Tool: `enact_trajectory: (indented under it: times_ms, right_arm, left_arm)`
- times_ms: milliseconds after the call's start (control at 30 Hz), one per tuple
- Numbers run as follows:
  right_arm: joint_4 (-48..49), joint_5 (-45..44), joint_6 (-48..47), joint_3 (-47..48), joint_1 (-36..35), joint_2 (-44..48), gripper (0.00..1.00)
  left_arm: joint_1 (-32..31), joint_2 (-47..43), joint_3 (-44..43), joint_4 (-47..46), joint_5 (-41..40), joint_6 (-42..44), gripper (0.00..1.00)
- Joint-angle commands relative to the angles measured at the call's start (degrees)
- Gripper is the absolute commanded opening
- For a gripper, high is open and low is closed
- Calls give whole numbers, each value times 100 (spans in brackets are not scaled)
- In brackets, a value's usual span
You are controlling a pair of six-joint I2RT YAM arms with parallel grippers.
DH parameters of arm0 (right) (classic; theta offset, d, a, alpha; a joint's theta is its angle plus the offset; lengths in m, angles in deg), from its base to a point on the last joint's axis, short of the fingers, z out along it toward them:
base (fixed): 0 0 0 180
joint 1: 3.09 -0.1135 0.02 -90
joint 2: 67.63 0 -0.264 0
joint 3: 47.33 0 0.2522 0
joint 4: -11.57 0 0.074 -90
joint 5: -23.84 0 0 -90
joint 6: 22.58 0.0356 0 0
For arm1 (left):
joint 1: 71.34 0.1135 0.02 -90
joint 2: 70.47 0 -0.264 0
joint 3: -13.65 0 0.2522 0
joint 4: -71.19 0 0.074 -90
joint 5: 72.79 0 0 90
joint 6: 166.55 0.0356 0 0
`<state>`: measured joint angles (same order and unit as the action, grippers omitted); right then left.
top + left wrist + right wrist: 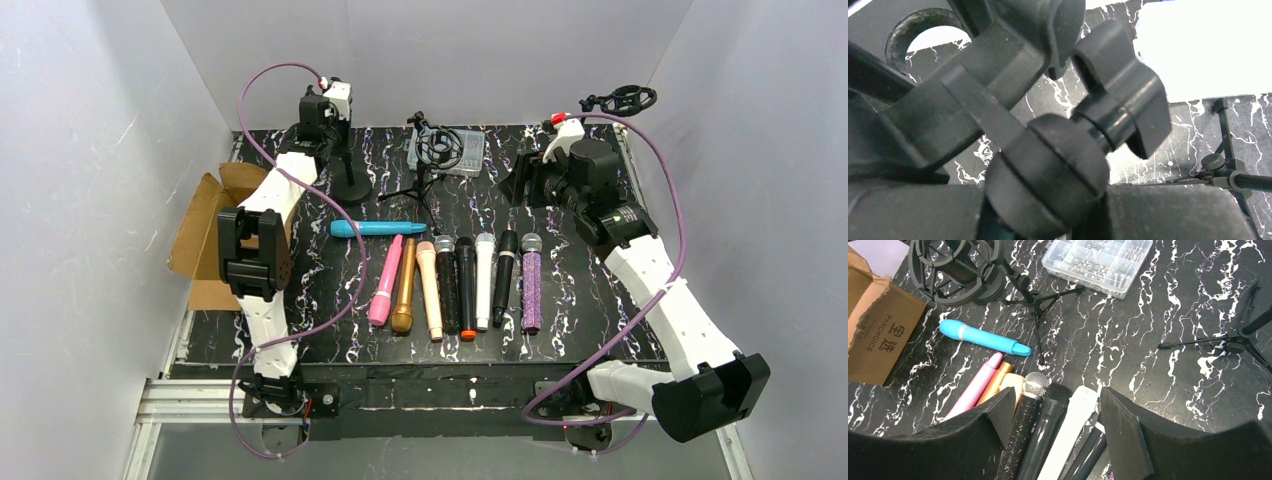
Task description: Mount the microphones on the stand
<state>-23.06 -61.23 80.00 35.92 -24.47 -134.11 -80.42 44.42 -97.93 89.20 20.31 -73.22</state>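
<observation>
Clamped left gripper (pixel 328 108) on stand's pivot knob (pixel 1044 172); held right gripper (pixel 1055 405) open above microphones (pixel 467 285), all unattached on counter (pixel 600 300).

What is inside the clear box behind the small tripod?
The clear box holds small hardware sorted into compartments, too small to identify. From above, the shock mount hides part of it.

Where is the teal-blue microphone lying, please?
In the top view, the teal-blue microphone lies crosswise left of centre, between the pink microphone and the tripod stand.
</observation>
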Motion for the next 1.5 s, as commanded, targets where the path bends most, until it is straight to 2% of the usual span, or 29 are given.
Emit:
enact_trajectory:
  times_ms: [0, 300, 600, 800, 967, 1167, 1333, 1467]
  right_arm:
    - [239, 36, -195, -46, -21, 53, 71]
    - [214, -211, -265, -171, -23, 234, 69]
    - [136, -221, -210, 10, -19, 292, 68]
    - [42, -36, -155, 123, -32, 323, 68]
    - [-38, 63, -112, 135, -47, 451, 67]
    - [-95, 185, -18, 79, -75, 523, 67]
    - [-93, 233, 35, 17, -170, 513, 67]
    - [-110, 68, 49, 36, -487, 435, 67]
  left_arm:
    - [-15, -643, 20, -301, 447, 301, 0]
    - [-8, -1457, -122, -189, 1202, 567, 0]
    - [2, -2804, 30, 631, 2339, 602, 0]
    - [62, -4120, 761, 1718, 3215, 925, 0]
    - [90, -5345, 1691, 2631, 3657, 1712, 0]
    - [113, -6484, 2255, 3877, 4229, 2383, 0]
    - [108, -7058, 2831, 4333, 3979, 2904, 0]
    - [114, -7303, 3525, 4308, 3594, 3277, 0]
